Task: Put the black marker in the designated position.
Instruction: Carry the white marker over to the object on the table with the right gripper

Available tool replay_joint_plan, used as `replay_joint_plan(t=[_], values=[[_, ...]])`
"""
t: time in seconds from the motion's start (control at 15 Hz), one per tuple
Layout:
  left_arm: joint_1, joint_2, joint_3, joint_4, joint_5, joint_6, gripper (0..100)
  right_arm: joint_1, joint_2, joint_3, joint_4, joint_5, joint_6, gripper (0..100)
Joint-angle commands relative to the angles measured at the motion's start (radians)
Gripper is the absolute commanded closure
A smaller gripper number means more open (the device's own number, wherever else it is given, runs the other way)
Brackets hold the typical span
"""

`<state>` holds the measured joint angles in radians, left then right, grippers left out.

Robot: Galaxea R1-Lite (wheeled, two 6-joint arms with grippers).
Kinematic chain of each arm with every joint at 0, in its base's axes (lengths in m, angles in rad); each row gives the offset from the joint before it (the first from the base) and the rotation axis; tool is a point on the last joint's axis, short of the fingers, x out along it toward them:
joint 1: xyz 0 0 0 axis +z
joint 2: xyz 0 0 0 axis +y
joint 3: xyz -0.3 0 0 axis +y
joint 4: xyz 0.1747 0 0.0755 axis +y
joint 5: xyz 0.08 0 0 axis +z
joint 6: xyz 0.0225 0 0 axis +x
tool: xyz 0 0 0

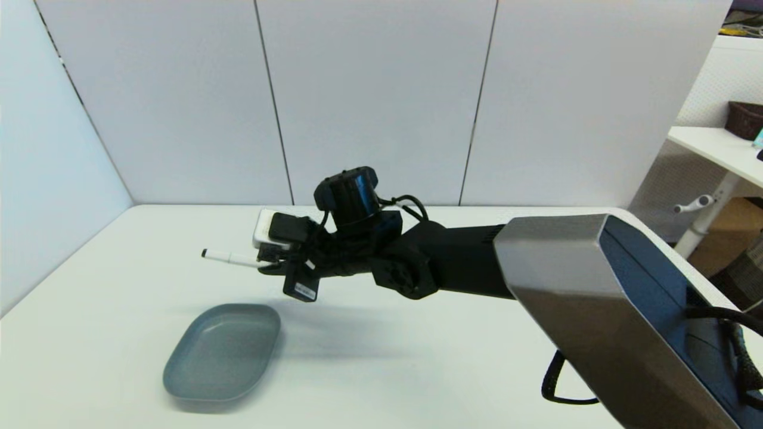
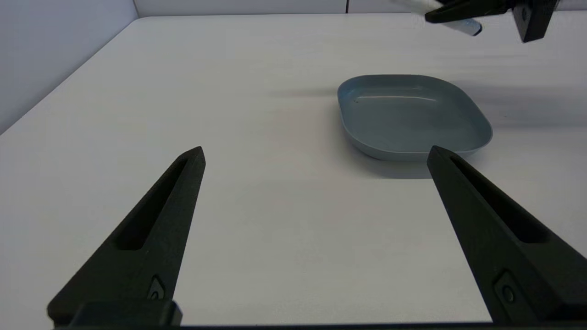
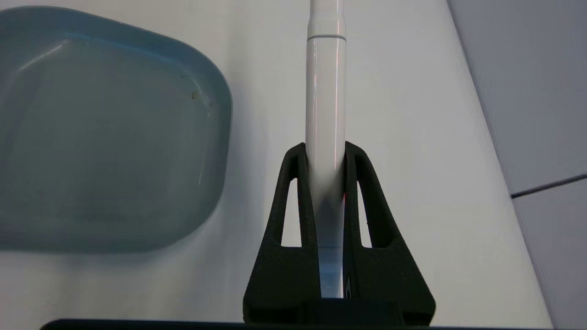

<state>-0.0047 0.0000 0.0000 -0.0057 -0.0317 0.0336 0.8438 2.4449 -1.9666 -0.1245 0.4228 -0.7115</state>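
Observation:
The black marker (image 1: 229,257), a slim white pen with a black tip, is held level in the air above the table, pointing left. My right gripper (image 1: 268,264) is shut on it; in the right wrist view the two fingers (image 3: 293,183) clamp the white barrel (image 3: 325,105). The grey dish (image 1: 223,350) lies on the table below and nearer than the marker, with nothing in it (image 3: 105,137). My left gripper (image 2: 316,156) hovers open and low over the table, out of the head view, with the dish (image 2: 412,117) just beyond its fingertips.
White panel walls close the table (image 1: 417,369) at the back and left. The right arm's silver link (image 1: 596,298) reaches across the right side. A second desk (image 1: 715,146) stands off to the far right.

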Motion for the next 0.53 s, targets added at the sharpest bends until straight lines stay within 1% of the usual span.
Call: replay_joint_plan(t=[0.07,0.2,0.53], values=[[0.000,0.000,0.000,0.000,-0.001,0.000,0,0.012,0.039,0.000,-0.001,-0.015,-0.006,100],[0.000,0.000,0.000,0.000,-0.001,0.000,0,0.015,0.049,0.000,-0.003,-0.024,-0.008,100],[0.000,0.000,0.000,0.000,-0.001,0.000,0,0.018,0.065,-0.006,-0.014,-0.027,-0.022,100]])
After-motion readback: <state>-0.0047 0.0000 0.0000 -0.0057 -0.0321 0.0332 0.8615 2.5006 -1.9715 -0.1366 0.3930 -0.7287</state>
